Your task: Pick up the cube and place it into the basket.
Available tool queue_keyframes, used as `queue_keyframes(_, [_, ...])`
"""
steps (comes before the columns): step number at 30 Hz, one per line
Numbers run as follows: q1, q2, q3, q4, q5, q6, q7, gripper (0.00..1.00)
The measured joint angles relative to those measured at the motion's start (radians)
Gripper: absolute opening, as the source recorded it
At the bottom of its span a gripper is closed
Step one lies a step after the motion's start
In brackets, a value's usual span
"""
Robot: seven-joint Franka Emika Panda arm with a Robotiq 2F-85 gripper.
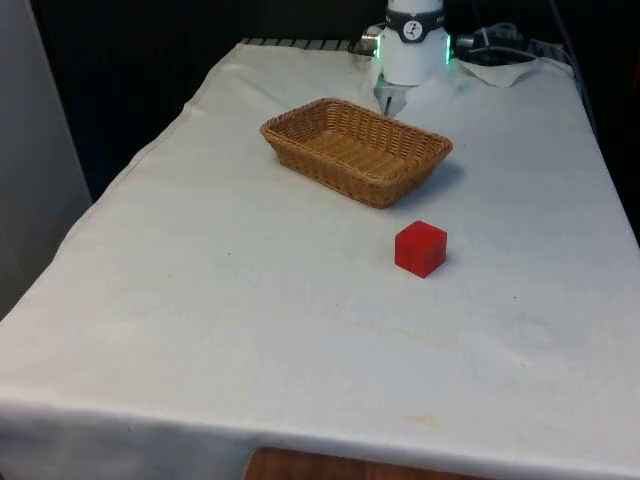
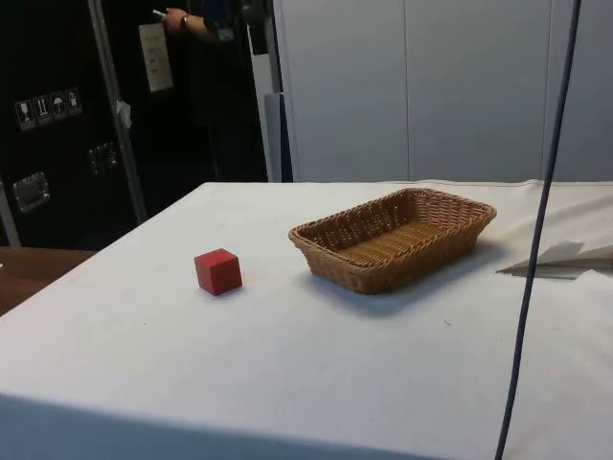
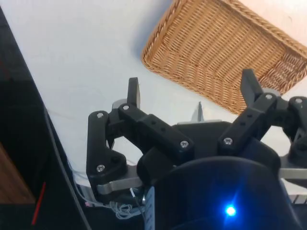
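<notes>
My hand hangs spread wide above the basket; the cube sits well beyond it.

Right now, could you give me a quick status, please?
Tool open, empty, above the table near the basket. Cube on the cloth, outside the basket. Nothing between them.

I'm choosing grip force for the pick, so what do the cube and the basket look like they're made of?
The cube looks solid and rigid, painted wood or hard plastic, I can't tell which: even matte red faces, crisp edges, no gloss. The basket is woven wicker or rattan, with tan strands, a braided rim and an open weave across its floor. The gripper has its fingers spread.
</notes>
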Motion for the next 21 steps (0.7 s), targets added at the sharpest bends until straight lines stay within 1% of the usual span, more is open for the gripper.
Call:
queue_keyframes(2, [0.0, 0.01, 0.008, 0.009, -0.008, 0.001, 0.011, 1.0])
queue_keyframes(3, [0.0, 0.021, 0.017, 0.02, -0.015, 0.001, 0.023, 1.0])
queue_keyframes(7, [0.001, 0.041, 0.032, 0.04, -0.03, 0.001, 0.046, 1.0])
queue_keyframes(18, [0.002, 0.087, 0.056, 0.08, -0.034, 0.006, 0.081, 1.0])
queue_keyframes(21, [0.004, 0.113, 0.067, 0.103, -0.044, 0.006, 0.106, 1.0])
